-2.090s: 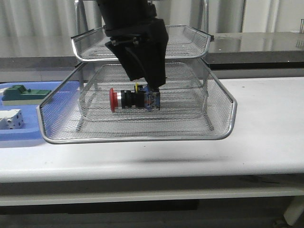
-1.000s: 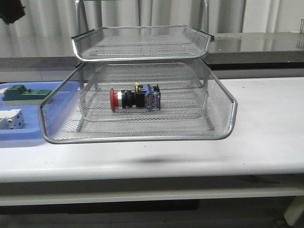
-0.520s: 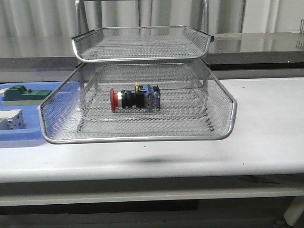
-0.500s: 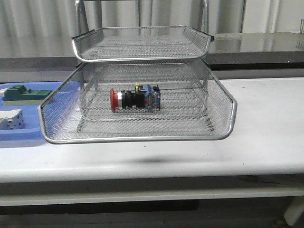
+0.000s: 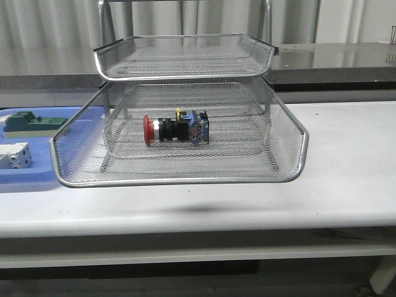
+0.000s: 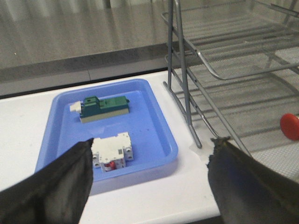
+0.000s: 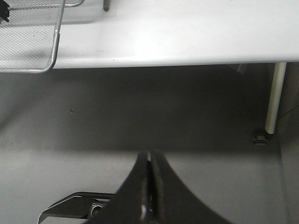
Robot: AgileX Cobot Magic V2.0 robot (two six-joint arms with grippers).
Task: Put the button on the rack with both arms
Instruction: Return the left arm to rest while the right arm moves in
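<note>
Grippers first: my left gripper (image 6: 149,182) hangs wide apart and empty above the worktop's left end, by the tray; my right gripper (image 7: 149,186) is pinched together on nothing, out past the worktop's front edge and aimed at the floor. Neither arm shows in the front view.

I judge the placing step finished: the button (image 5: 176,129) lies on its side on the pulled-out lower tier of the rack (image 5: 179,179), about mid-tier, red cap toward the worktop's left end, nothing touching it. To my eye only a check that it sits steady on the mesh remains, and perhaps sliding that tier back in, which would call for a gentle, level push on its front rim so the button does not roll.

Count, largest to smallest: one worktop (image 5: 346,154); one rack, two tiers visible in the front view; one blue tray (image 6: 154,126) at the worktop's left end; two blocks in it, one green (image 6: 103,108) and one white (image 6: 112,151); one button.
</note>
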